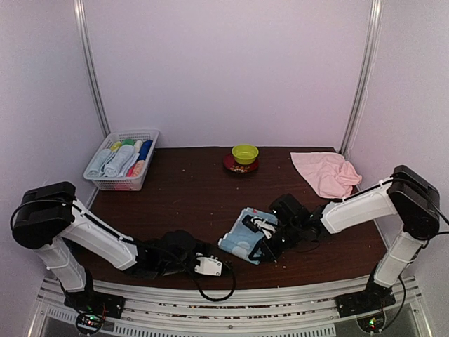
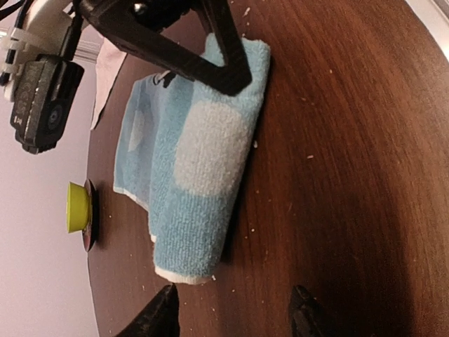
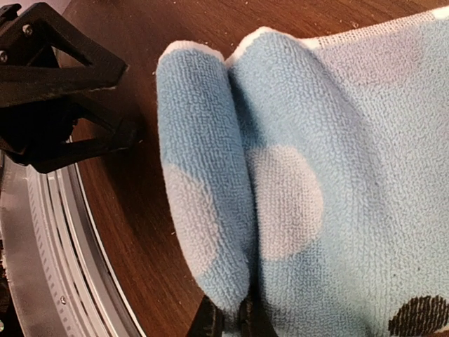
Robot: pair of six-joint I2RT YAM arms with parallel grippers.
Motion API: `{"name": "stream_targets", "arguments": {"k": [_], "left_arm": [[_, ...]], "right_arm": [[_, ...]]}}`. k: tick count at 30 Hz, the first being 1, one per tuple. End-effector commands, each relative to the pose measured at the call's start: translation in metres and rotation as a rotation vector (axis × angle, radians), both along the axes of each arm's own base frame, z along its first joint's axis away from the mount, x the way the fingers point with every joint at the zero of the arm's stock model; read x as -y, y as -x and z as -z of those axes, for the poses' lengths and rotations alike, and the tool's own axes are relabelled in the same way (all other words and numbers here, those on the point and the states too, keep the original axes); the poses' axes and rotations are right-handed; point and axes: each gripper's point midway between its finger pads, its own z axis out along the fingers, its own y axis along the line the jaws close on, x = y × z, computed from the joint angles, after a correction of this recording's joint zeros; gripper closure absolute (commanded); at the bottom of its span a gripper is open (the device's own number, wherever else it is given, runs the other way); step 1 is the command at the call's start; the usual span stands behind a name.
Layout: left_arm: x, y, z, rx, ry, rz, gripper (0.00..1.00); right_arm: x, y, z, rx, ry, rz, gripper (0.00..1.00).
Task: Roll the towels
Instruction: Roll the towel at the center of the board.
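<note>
**A:** While that roll is only half made, how would you expect the blue towel to behave?

**B:** Soft, light and floppy, I'd judge. The terry nap should grip well, but the rolled part looks ready to spring loose if nothing pins it.

**A:** Where is it?

**B:** On the near side of the green bowl, between the two grippers. The pink towel lies crumpled well to the right of that bowl, untouched.

**A:** And the grippers?

**B:** The right gripper has its fingers pressed together on the fold at one end of the roll. The left gripper stands with fingers apart, nothing between them, just short of the other end.

**A:** Which way does it run?

**B:** Its long axis goes from one gripper to the other, crosswise to the line toward the bowl. The flat, unrolled part spreads on the bowl's side.

**A:** Best hold?

**B:** Both ends of the roll, pinching through every layer, I'd say.
</note>
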Motion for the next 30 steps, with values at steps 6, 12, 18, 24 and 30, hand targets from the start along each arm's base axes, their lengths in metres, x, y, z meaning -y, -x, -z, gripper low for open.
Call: {"name": "stream_targets", "arguments": {"k": [6, 12, 18, 24, 30], "left_arm": [[0.030, -0.014, -0.032, 0.171, 0.104, 0.033, 0.47], [0.039, -0.015, -0.028, 0.172, 0.095, 0.053, 0.49], [0.044, -0.017, -0.011, 0.144, 0.053, 0.055, 0.53], [0.045, -0.022, -0.001, 0.131, 0.039, 0.037, 0.63], [0.043, -0.024, 0.011, 0.122, 0.013, 0.031, 0.65]], "right_arm": [[0.015, 0.013, 0.010, -0.170, -0.014, -0.009, 1.00], [0.021, 0.007, 0.012, -0.180, -0.008, 0.000, 1.00], [0.024, 0.006, 0.014, -0.188, -0.012, 0.006, 1.00], [0.024, 0.005, 0.011, -0.194, -0.029, 0.006, 1.00], [0.025, 0.003, 0.009, -0.193, -0.038, 0.008, 1.00]]}}
